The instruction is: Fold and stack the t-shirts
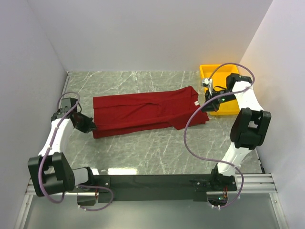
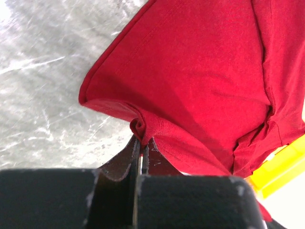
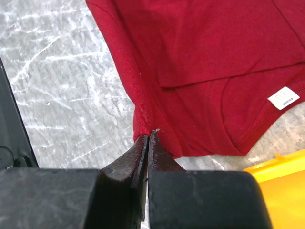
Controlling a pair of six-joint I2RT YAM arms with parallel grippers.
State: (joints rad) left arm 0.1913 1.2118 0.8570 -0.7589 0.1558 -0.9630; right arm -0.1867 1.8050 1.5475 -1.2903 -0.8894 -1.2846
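Red shirt (image 1: 143,112) lies stretched on the surface (image 1: 143,155).
The left pincer (image 2: 142,142) pinches a hem corner, the right pincer (image 3: 148,138) the collar-end edge; limp cloth, likely best held by corners.

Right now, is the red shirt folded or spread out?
Partly folded: the t-shirt lies flat on the table, one layer lapped over another near its tag.
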